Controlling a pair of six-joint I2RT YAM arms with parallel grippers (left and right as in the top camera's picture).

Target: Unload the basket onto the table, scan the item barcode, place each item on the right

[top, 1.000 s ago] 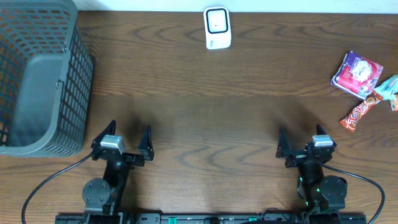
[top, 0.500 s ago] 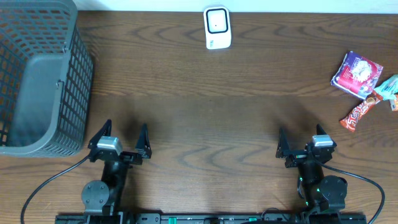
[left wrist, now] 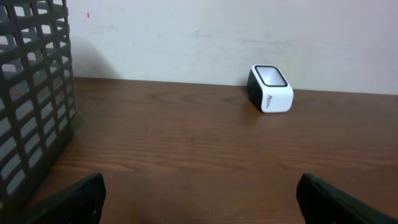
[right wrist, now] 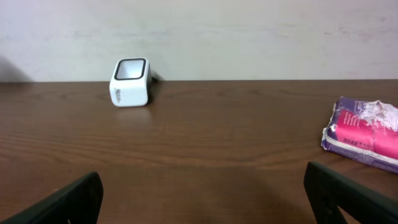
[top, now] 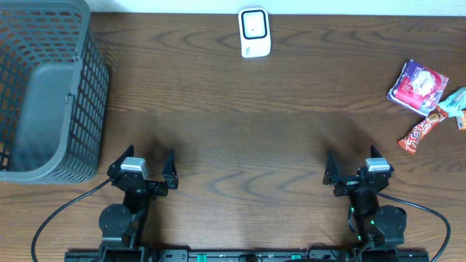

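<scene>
While both arms sit parked at the near table edge, nothing is held: the left gripper (top: 146,167) and right gripper (top: 354,167) each stand spread wide and empty, fingers resting low over bare wood.

Items to scan lie far off to the right gripper's outer side and ahead of it: a purple snack packet (top: 417,85), a red candy bar (top: 421,132) just nearer, a teal wrapper (top: 456,102) at the frame edge. Clustered, likely as a supply pile.

The white scanner (top: 255,32) stands well ahead, between the two grippers, window up.

The grey basket (top: 44,87) sits ahead and outward of the left gripper, probably for scanned goods.

Right arm seems the natural picker.
</scene>
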